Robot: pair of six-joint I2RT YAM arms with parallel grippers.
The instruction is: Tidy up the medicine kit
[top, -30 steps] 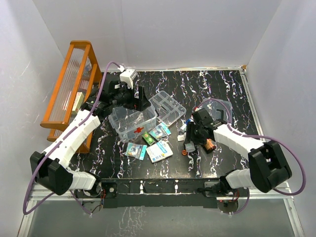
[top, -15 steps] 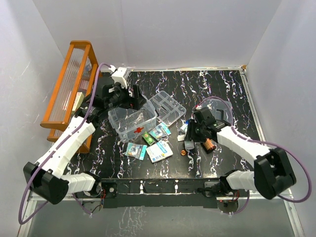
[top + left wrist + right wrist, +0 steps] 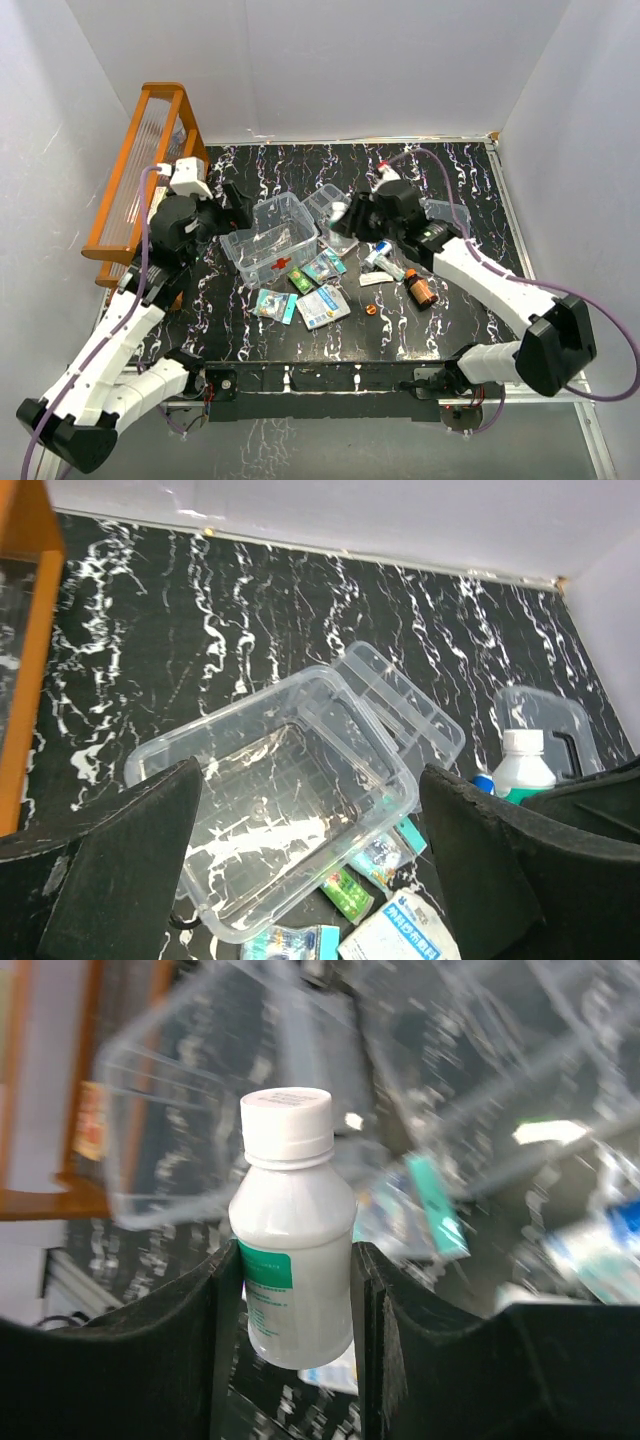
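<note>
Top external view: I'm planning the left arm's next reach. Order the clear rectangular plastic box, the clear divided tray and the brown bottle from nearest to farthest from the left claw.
1. Clear rectangular plastic box, just right of the left claw.
2. Clear divided tray, beyond the box.
3. Brown bottle, far right, toward the arms.

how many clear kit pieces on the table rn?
3: box centre-left, open and upright; divided tray by its back right corner; lid farther right, beyond the right pincer gripping a white bottle. None seems hidden.
</note>
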